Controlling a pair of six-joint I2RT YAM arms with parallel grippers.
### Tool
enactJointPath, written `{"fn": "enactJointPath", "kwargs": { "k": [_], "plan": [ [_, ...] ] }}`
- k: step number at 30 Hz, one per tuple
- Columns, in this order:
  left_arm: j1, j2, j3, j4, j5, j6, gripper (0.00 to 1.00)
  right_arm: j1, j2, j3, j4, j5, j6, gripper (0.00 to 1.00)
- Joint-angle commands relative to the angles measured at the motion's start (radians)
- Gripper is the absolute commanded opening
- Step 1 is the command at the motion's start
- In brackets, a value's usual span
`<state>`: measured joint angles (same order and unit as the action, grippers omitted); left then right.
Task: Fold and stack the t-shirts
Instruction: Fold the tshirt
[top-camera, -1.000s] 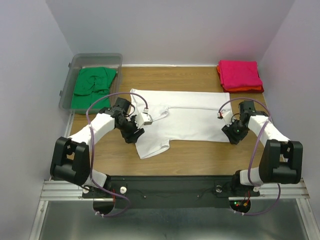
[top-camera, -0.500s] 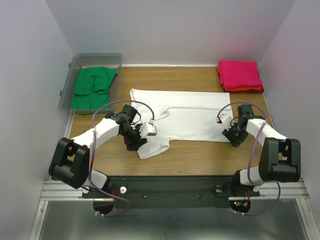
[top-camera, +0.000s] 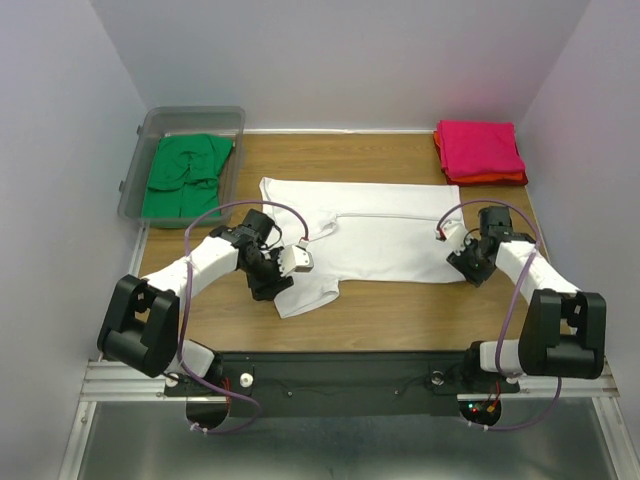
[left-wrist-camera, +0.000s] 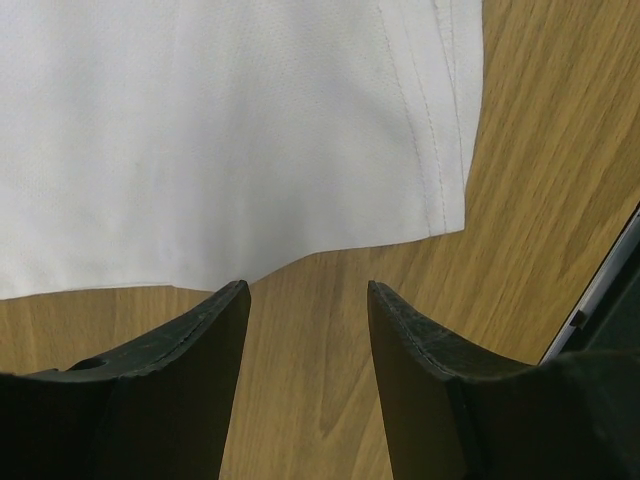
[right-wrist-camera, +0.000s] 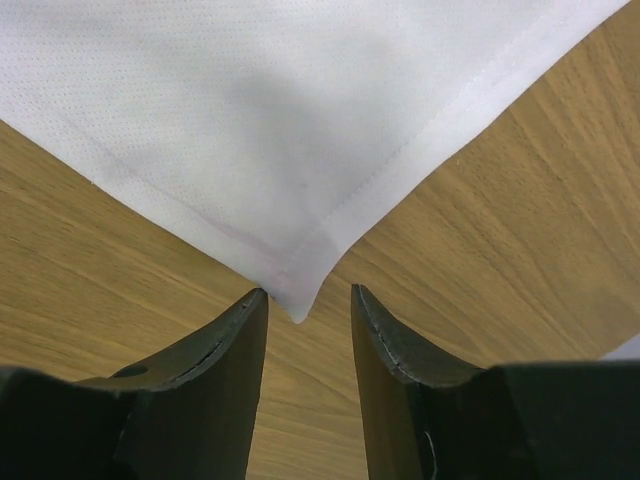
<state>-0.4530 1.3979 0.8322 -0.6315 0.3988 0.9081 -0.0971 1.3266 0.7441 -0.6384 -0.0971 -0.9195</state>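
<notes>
The left arm (top-camera: 205, 258) and right arm (top-camera: 528, 265) have white tubular links between chunky black joint housings. A thin purple cable (top-camera: 240, 206) loops along each. The left gripper (left-wrist-camera: 308, 295) and right gripper (right-wrist-camera: 308, 298) end in matte black, tapering fingers (left-wrist-camera: 190, 370). In the top view, small red and green lights (top-camera: 480, 407) glow at 5 o'clock.

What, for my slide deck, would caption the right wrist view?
Open right gripper poised at a hemmed corner of the white t-shirt, which lies flat on the wooden table.
</notes>
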Motion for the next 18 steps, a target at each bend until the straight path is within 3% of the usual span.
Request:
{"fn": "enactJointPath", "kwargs": {
  "k": [1,11,18],
  "plan": [
    [-0.012,0.004,0.03,0.003,0.008,0.009,0.62,-0.001,0.026,0.037,0.017,-0.01,-0.024,0.45],
    [-0.039,0.032,0.01,0.024,0.008,0.0,0.61,-0.001,0.132,0.044,0.046,-0.033,-0.028,0.42],
    [-0.07,0.067,-0.022,0.061,-0.02,-0.008,0.56,-0.001,0.115,0.018,0.046,-0.029,-0.035,0.19]
  ]
}}
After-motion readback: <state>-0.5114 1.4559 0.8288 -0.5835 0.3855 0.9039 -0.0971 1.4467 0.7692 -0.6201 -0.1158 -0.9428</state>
